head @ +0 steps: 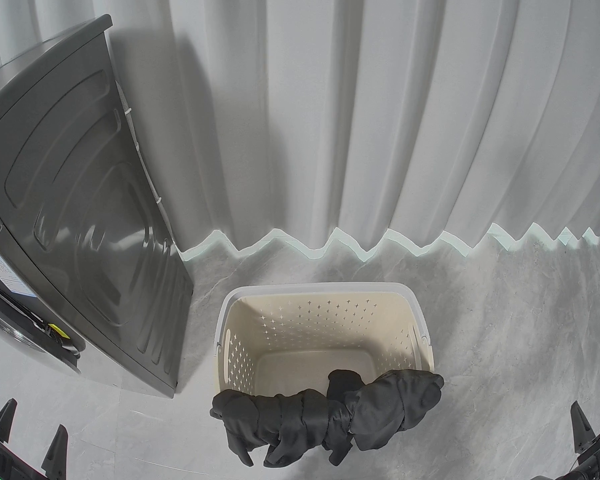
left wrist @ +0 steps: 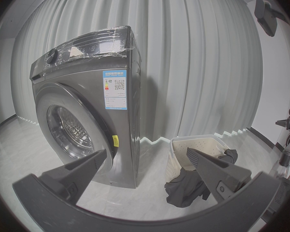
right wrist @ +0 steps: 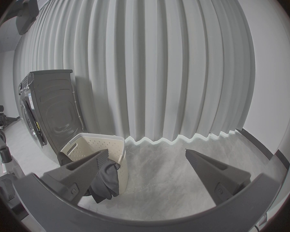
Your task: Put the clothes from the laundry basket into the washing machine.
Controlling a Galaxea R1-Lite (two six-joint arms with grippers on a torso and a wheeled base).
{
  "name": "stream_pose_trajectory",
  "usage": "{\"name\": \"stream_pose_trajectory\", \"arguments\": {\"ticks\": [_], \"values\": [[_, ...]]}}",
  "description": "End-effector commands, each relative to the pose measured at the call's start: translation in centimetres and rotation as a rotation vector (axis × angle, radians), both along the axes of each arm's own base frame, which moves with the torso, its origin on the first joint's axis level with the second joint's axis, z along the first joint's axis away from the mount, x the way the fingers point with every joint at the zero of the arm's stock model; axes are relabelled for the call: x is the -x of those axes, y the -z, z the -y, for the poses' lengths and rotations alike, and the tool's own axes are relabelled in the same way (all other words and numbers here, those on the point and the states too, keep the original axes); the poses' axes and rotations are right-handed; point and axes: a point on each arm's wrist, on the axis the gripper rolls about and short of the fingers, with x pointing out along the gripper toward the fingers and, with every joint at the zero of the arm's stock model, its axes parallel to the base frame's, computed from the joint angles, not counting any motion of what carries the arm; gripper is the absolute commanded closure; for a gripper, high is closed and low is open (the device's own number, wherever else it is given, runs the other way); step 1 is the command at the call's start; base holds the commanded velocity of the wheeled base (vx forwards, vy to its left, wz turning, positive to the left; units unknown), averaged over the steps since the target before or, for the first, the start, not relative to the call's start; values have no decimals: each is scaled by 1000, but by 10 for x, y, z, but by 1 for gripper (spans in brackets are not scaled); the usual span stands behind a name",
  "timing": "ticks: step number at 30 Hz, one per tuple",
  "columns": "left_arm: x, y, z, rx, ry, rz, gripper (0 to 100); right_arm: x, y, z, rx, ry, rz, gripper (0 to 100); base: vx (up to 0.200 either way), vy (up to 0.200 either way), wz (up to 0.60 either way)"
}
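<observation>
Head view, we see dark clothes (head: 327,418) draped over the near rim of the laundry basket (head: 407,295) on the floor (head: 513,341), washing machine (head: 67,201) to its left, left wrist view, our left hand (left wrist: 145,152) with fingers apart, right wrist view, our right hand (right wrist: 146,152) likewise apart, both well short of the clothes

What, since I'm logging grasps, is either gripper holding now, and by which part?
Nothing is held. The left gripper and right gripper are open and empty; the dark garment hangs over the laundry basket rim.

A staged laundry corner, more test studio than home: a washer (left wrist: 87,113) with plastic film (left wrist: 87,47) on top, a basket (head: 313,288) beside it, a marble-look floor (head: 513,341), and a white curtain (head: 353,101) as backdrop.
</observation>
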Motion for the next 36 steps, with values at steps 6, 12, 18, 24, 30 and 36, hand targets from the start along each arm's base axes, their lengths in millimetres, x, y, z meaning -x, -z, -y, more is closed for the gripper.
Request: {"name": "stream_pose_trajectory", "arguments": {"ticks": [6, 12, 18, 24, 30, 36], "values": [[0, 5, 0, 0, 0, 1, 0, 0, 5, 0, 0, -2, -1, 0, 0, 0, 0], [0, 5, 0, 6, 0, 0, 0, 0, 5, 0, 0, -2, -1, 0, 0, 0, 0], [0, 5, 0, 6, 0, 2, 0, 0, 5, 0, 0, -1, -1, 0, 200, 0, 0], [0, 5, 0, 3, 0, 2, 0, 0, 5, 0, 1, -1, -1, 0, 100, 0, 0], [0, 5, 0, 4, 0, 2, 0, 0, 5, 0, 0, -1, -1, 0, 0, 0, 0], [0, 5, 0, 6, 0, 2, 0, 0, 5, 0, 0, -2, -1, 0, 200, 0, 0]]}}
